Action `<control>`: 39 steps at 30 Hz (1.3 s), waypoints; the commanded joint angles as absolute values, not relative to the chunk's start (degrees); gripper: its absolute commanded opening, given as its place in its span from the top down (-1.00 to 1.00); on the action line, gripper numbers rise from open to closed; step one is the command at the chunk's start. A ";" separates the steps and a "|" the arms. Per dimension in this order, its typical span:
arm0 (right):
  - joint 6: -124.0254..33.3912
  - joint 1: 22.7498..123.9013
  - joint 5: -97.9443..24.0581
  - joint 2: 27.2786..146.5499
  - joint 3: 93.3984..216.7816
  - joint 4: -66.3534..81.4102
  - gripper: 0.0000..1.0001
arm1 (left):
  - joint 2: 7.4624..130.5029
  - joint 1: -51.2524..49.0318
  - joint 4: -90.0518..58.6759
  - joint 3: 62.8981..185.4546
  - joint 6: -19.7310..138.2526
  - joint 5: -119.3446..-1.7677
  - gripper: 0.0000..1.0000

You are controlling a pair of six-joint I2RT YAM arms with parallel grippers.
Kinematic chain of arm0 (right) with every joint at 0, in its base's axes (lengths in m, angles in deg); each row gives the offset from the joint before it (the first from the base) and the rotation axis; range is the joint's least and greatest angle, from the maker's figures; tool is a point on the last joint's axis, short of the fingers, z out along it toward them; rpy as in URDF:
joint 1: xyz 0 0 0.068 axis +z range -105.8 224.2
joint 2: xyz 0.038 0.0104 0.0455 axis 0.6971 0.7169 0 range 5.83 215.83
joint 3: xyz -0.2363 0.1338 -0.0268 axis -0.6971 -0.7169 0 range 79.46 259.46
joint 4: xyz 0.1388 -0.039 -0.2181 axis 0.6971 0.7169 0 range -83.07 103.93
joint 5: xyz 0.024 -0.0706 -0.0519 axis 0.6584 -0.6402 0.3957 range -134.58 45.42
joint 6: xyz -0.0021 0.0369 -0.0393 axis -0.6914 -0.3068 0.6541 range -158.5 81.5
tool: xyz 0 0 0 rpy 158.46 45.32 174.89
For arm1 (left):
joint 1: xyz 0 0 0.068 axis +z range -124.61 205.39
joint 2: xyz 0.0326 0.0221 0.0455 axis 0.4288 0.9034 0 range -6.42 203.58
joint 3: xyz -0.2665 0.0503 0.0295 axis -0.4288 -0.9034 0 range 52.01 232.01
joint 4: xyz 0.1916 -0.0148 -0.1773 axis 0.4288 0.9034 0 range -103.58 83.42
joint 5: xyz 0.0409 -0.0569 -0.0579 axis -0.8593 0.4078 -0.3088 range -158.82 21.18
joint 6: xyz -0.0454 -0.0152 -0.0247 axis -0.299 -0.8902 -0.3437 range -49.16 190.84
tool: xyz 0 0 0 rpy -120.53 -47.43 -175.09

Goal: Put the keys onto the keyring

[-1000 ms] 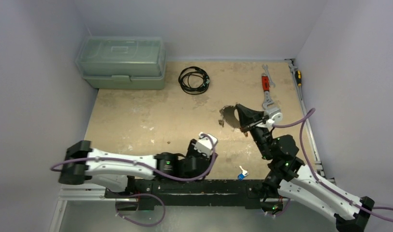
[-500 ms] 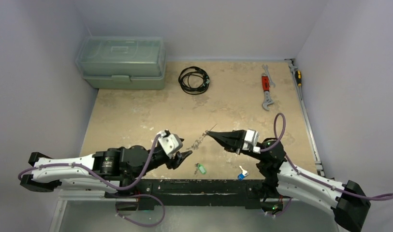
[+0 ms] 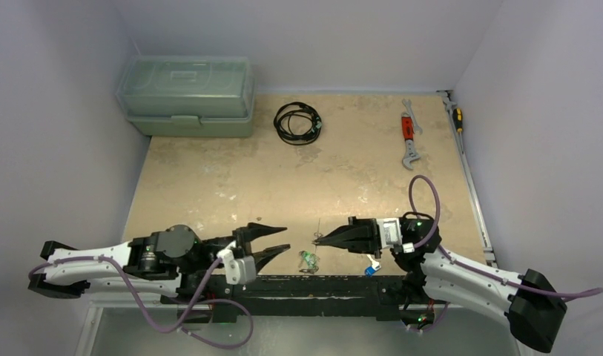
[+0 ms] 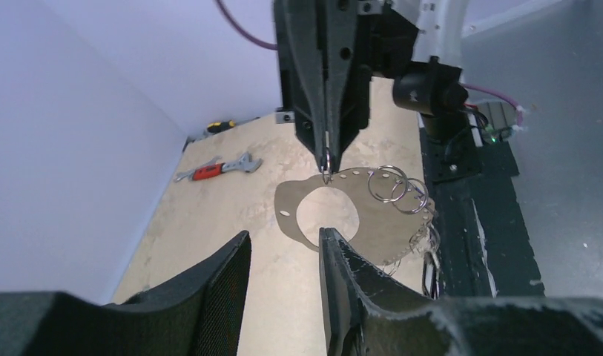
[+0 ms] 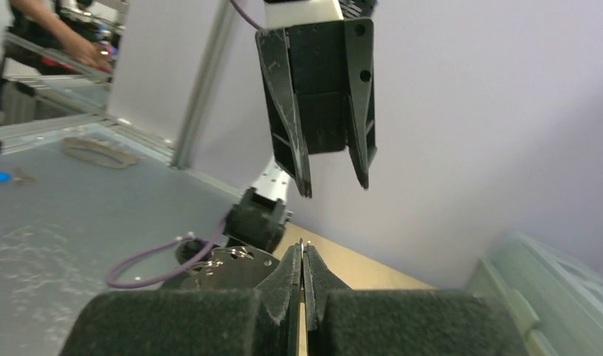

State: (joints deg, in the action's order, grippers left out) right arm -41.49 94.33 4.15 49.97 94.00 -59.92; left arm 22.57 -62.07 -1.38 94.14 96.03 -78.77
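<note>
The right gripper [image 3: 320, 239] is pinched shut on a flat grey metal plate with a big round hole, the keyring [image 4: 326, 159]. It is held aloft with small silvery rings [image 4: 391, 185] dangling beside it. The left gripper [image 3: 287, 236], jaws partly apart and empty, faces it tip to tip, so the keyring lies straight ahead along its fingers.

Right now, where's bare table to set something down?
Free: the wide middle of the table, bordered by toolbox, cable coil and wrench. Crowded: the near edge around left pincer and right pincer, where green key and blue key lie.
</note>
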 commanded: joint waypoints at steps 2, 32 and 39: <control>-50.77 94.22 12.46 52.64 95.98 -72.82 1.00 | 25.89 -62.24 -8.10 90.98 102.45 -69.45 0.28; -73.13 94.21 23.26 64.59 97.46 -98.45 1.00 | 32.14 -62.24 -12.66 89.28 100.57 -59.45 0.39; -70.39 94.21 22.63 62.38 97.39 -94.93 1.00 | 32.75 -62.24 -14.46 88.86 93.02 -61.70 0.43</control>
State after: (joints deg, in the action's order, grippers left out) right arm -71.52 94.33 23.10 64.36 94.99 -79.46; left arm 32.69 -62.07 -10.12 89.46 99.05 -60.94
